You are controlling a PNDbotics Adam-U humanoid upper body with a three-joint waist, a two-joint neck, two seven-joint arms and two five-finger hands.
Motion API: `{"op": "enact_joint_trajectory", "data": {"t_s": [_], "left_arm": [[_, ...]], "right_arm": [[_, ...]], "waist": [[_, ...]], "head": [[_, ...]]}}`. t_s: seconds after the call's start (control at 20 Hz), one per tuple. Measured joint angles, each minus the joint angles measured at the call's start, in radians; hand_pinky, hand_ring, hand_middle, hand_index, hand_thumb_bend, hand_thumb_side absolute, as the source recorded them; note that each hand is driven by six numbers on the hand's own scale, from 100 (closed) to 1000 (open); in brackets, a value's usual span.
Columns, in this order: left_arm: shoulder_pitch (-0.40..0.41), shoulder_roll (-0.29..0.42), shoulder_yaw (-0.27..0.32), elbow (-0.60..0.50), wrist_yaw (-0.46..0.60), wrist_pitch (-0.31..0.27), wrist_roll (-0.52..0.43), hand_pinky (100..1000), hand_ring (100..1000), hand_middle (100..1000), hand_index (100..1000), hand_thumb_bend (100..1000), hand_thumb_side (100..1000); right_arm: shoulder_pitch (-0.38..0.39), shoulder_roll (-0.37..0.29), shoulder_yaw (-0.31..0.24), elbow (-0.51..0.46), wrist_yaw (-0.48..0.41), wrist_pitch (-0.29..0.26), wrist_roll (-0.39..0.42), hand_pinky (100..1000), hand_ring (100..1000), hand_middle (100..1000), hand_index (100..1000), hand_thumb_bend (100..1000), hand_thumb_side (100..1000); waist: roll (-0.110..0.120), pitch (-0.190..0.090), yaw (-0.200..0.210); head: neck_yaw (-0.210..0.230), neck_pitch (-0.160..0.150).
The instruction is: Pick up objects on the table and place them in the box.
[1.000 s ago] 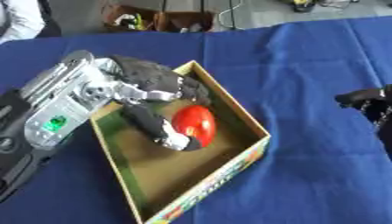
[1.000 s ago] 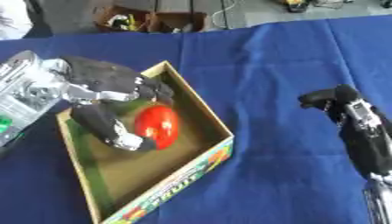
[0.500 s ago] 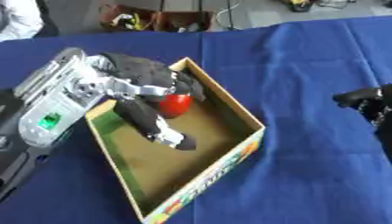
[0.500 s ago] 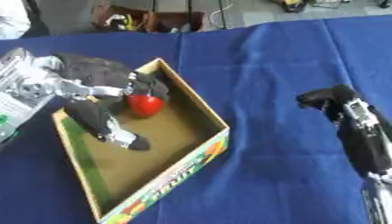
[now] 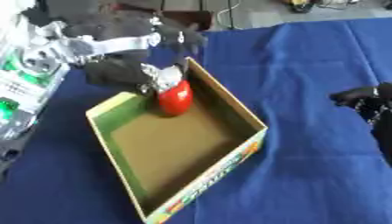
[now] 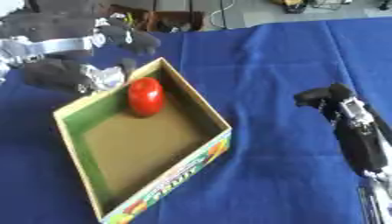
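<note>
The surface (image 6: pixel 260 61) is covered in blue cloth, matt, with soft folds. The box (image 6: pixel 187 162) looks like cardboard: dull brown inside on the floor, green on the inner walls, with glossy colourful print on the outer side. The red object (image 6: pixel 145 96) in it is smooth and shiny, like plastic. The left hand (image 5: pixel 126 57) has matt black fingers with silvery metal parts that catch the light. The right hand (image 6: pixel 325 97) looks matt black.
</note>
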Motion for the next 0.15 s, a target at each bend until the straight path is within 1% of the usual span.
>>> {"op": "enact_joint_trajectory", "data": {"t_s": [0.1, 0.15], "left_arm": [[0.011, -0.012, 0.046, -0.038, 0.028, 0.028, 0.028, 774, 744, 763, 981, 100, 1000], [0.016, -0.014, 0.07, -0.055, 0.042, 0.042, 0.042, 752, 718, 737, 963, 100, 1000]], "right_arm": [[0.0, 0.0, 0.0, 0.0, 0.0, -0.001, -0.001, 874, 776, 563, 680, 100, 1000], [0.0, 0.0, 0.0, 0.0, 0.0, -0.001, -0.001, 874, 776, 563, 681, 100, 1000]], "waist": [[-0.004, 0.0, 0.002], [-0.005, 0.0, 0.003]], "head": [[-0.001, 0.0], [-0.001, 0.0]]}}
